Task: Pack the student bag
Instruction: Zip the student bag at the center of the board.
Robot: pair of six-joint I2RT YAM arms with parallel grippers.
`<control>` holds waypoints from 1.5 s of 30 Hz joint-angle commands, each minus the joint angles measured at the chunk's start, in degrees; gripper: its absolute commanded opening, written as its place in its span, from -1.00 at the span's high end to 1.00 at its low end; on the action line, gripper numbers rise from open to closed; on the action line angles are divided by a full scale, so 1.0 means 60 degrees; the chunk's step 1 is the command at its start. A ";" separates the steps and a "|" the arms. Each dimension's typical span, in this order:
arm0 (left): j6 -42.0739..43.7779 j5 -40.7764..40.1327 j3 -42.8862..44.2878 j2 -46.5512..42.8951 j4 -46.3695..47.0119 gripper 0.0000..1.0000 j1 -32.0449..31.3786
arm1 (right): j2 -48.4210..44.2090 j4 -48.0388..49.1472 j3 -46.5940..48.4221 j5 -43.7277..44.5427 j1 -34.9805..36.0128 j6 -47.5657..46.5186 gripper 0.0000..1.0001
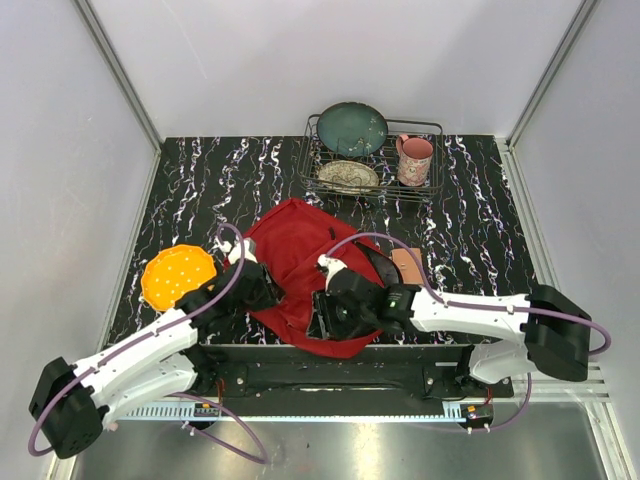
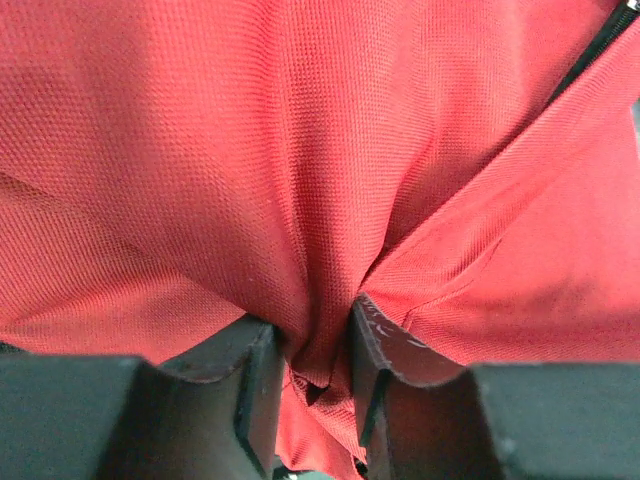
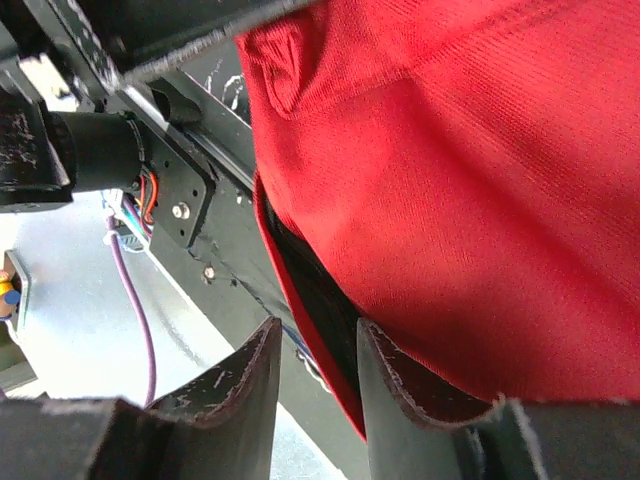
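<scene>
The red student bag [image 1: 295, 255] lies slumped in the middle of the table, its near edge over the front rail. My left gripper [image 1: 256, 287] is at the bag's left side. In the left wrist view it [image 2: 312, 350] is shut on a pinched fold of the red fabric [image 2: 300, 180], with a black zipper [image 2: 600, 45] at the upper right. My right gripper [image 1: 328, 316] is at the bag's near edge. In the right wrist view it [image 3: 318, 335] stands partly open. The bag's red lip [image 3: 300, 300] and dark opening run between the jaws, and the left finger is clear of the fabric.
An orange disc [image 1: 178, 276] lies left of the bag. A brown flat item [image 1: 409, 264] and a dark object [image 1: 378, 268] lie at the bag's right. A wire rack [image 1: 372, 160] at the back holds a green plate [image 1: 352, 128], a patterned plate [image 1: 348, 176] and a pink mug [image 1: 414, 160].
</scene>
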 commanded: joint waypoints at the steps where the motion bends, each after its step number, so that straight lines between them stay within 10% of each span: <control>1: 0.0406 0.0694 0.0297 -0.0602 0.0154 0.18 0.0011 | 0.0078 0.0498 0.0697 0.0176 0.0113 -0.0244 0.21; 10: 0.0406 0.1442 0.0004 -0.1233 -0.0167 -0.68 0.0026 | 0.0927 0.0294 0.1122 0.0219 0.0522 -0.0391 0.35; 24: -0.0385 0.1662 -0.0641 -0.2302 -0.0856 -0.76 0.0011 | 0.1470 0.0336 0.1400 0.0645 0.1065 -0.0376 0.41; 45: -0.2904 0.0519 -0.1139 -0.4310 -0.3274 -0.72 -0.0018 | 0.1893 0.0954 0.1311 -0.0206 0.2236 -0.0317 1.00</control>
